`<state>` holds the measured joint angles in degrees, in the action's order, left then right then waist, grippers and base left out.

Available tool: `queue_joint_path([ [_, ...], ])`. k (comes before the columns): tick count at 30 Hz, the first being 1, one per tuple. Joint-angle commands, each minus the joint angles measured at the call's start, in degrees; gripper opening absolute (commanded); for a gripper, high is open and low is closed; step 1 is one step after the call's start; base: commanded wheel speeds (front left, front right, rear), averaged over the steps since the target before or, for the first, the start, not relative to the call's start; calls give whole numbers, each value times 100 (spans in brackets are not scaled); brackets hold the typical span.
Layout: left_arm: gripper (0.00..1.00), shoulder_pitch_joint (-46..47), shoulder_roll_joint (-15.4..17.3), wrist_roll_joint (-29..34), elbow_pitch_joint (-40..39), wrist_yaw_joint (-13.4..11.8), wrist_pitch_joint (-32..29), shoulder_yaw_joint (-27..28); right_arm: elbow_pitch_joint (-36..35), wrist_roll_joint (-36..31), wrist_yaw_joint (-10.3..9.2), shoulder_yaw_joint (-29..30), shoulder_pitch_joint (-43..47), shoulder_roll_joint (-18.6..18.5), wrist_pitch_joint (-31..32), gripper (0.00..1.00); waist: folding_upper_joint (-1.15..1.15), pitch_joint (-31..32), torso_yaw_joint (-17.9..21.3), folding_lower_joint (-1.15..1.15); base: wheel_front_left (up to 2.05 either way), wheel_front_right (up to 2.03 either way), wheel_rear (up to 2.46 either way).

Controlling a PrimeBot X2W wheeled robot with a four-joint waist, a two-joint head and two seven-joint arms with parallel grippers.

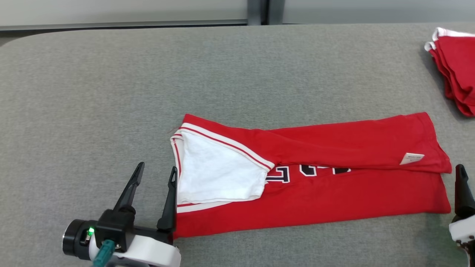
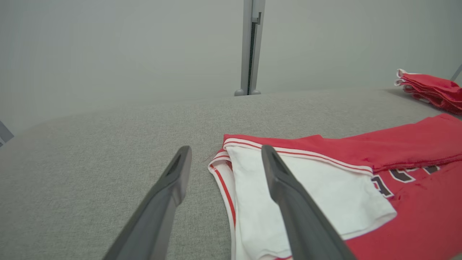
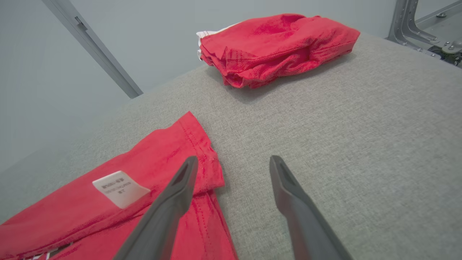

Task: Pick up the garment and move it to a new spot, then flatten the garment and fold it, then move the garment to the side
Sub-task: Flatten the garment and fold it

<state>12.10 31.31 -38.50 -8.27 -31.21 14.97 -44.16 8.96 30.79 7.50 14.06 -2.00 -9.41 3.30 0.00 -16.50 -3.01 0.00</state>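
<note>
left gripper (image 1: 157, 166): your nearest tool; fingers spread, empty, just beside the white end of the red T-shirt (image 1: 334, 196).
right gripper (image 3: 232, 159): released, holding nothing; one finger over the hem corner, one over bare table (image 1: 222, 74).
red T-shirt: folded lengthwise between your grippers, care label (image 1: 412, 158) up.
folded red stack (image 1: 456, 66): far right, well apart.

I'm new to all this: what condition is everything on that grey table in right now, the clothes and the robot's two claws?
red garment, lying flat, folded lengthwise
white sleeve, folded over the garment's left end
label, exposed, face up
pile of red garments, folded and stacked, apart from the garment
left gripper, open, empty, at the garment's left end
right gripper, open, empty, at the garment's right end
</note>
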Motion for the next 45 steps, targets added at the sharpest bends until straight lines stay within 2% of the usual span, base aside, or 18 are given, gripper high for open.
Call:
queue_joint_path([
  [1,100,-181,-222,362,103,112,24,253,302,-74,-2,78,-252,-53,129,100,0,115,-180,0,0,0,0],
  [3,100,-365,-523,642,211,300,25,458,686,-213,-2,117,-527,-70,346,100,0,161,-287,0,0,0,0],
  [4,100,-483,-749,854,324,513,25,624,1061,-405,-2,161,-763,-132,559,100,0,191,-385,0,0,0,0],
  [10,100,-724,-1244,1258,661,1076,26,1036,2018,-1003,-2,173,-994,-146,1274,100,0,241,-672,0,0,0,0],
  [15,100,-875,-1556,1522,766,1400,27,1402,1990,-1048,13,45,-714,175,1598,100,0,239,-783,0,0,0,0],
  [16,100,-916,-1608,1576,786,1465,27,1462,1911,-1069,13,37,-635,215,1572,97,0,246,-795,0,0,0,0],
  [17,100,-954,-1659,1620,814,1520,26,1524,1838,-1067,13,28,-561,260,1560,54,0,257,-798,0,0,0,0],
  [18,100,-979,-1704,1675,834,1572,27,1586,1755,-1068,14,13,-479,296,1563,46,0,271,-791,0,0,0,0],
  [19,100,-979,-1704,1675,834,1572,27,1586,1755,-1068,14,13,-479,296,1563,46,0,271,-791,0,0,0,0],
  [20,100,-1009,-1745,1710,845,1620,27,1662,1675,-1083,14,-13,-418,318,1552,30,0,286,-771,0,0,0,0],
  [21,100,-1037,-1795,1748,860,1672,27,1736,1578,-1107,12,-22,-368,317,1519,4,0,297,-746,0,0,0,0],
  [22,100,-1061,-1851,1797,868,1720,26,1791,1511,-1118,9,-35,-338,315,1515,0,0,309,-714,0,0,0,0],
  [26,100,-1153,-1981,2009,916,1929,27,1973,1211,-1241,-6,27,-318,160,1254,0,0,356,-584,0,0,0,0],
  [31,100,-1205,-2095,2183,977,2136,27,2186,900,-1449,-9,252,-419,-247,1009,0,0,418,-380,0,0,0,0],
  [37,100,-1278,-2227,2368,1070,2363,26,2358,467,-1574,-8,499,-426,-655,1213,0,0,491,-176,0,0,0,0],
  [41,100,-1287,-2298,2449,1141,2464,26,2465,-173,-1685,-7,354,-423,-574,1571,0,0,551,-75,0,0,0,0],
  [45,100,-1326,-2367,2525,1201,2561,26,2527,-1009,-1859,-7,-46,-303,-288,1954,0,0,603,-20,0,0,0,0],
])
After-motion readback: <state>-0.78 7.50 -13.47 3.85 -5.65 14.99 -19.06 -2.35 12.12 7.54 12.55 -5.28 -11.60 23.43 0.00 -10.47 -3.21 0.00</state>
